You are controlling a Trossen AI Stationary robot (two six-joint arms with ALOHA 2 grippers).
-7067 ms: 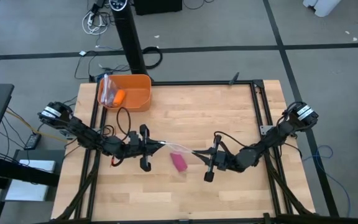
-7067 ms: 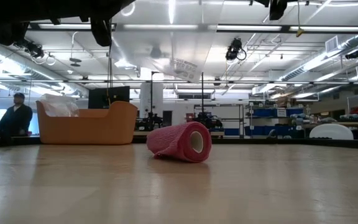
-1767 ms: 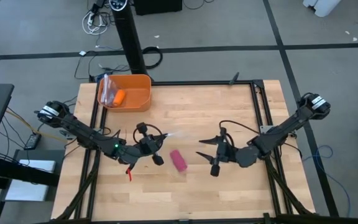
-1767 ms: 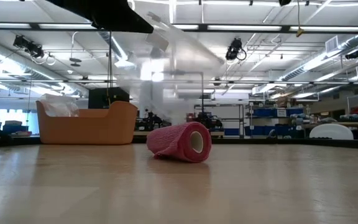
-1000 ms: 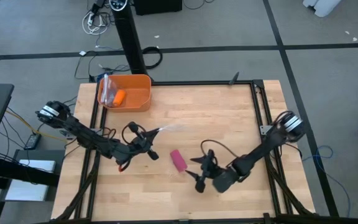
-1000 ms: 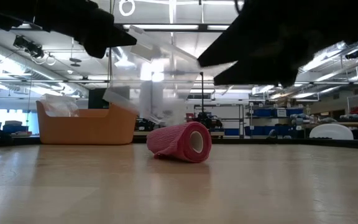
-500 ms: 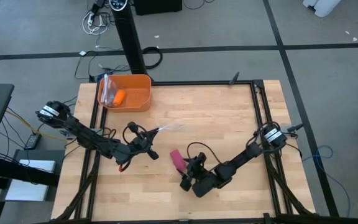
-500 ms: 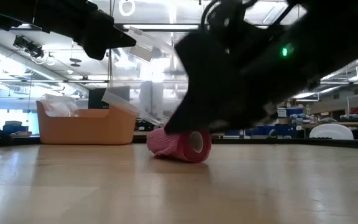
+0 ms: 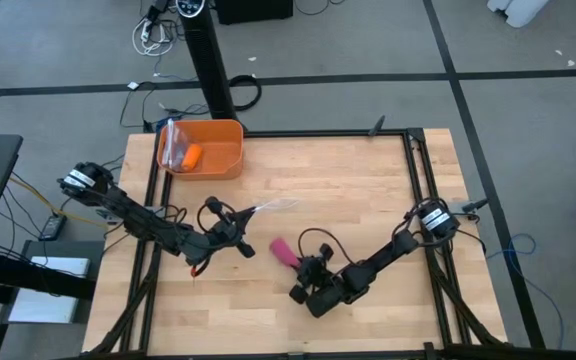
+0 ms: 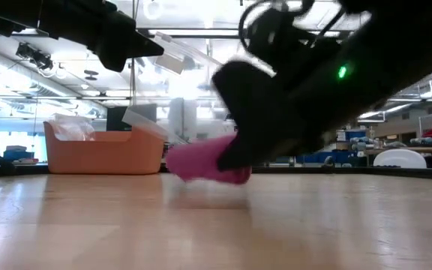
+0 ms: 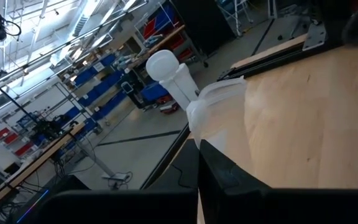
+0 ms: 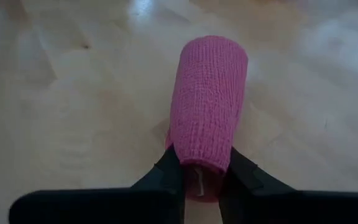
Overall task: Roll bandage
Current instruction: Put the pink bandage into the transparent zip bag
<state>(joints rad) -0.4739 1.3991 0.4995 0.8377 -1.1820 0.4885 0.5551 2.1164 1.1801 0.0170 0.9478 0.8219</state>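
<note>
Pink bandage (image 12: 208,99), rolled, sits mid-table with its near end pinched between the right gripper (image 12: 204,169) fingers, its length pointing straight ahead, while the closed left gripper (image 9: 236,236) holds a clear bag (image 9: 273,205) nearby.

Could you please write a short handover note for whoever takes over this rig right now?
Right tool: closed on one end of the small pink cylinder of rolled fabric bandage, near the wooden table's middle; whether it is clear of the wood cannot be told.
Left tool: shut on the clear crinkly plastic bag, held above the table beside the roll.
Orange plastic bin: at the far left corner, with a small orange object and more clear plastic inside.
Done: the roll is gripped.
Left: judging by this, put the bandage into the bag; it looks wound already.
</note>
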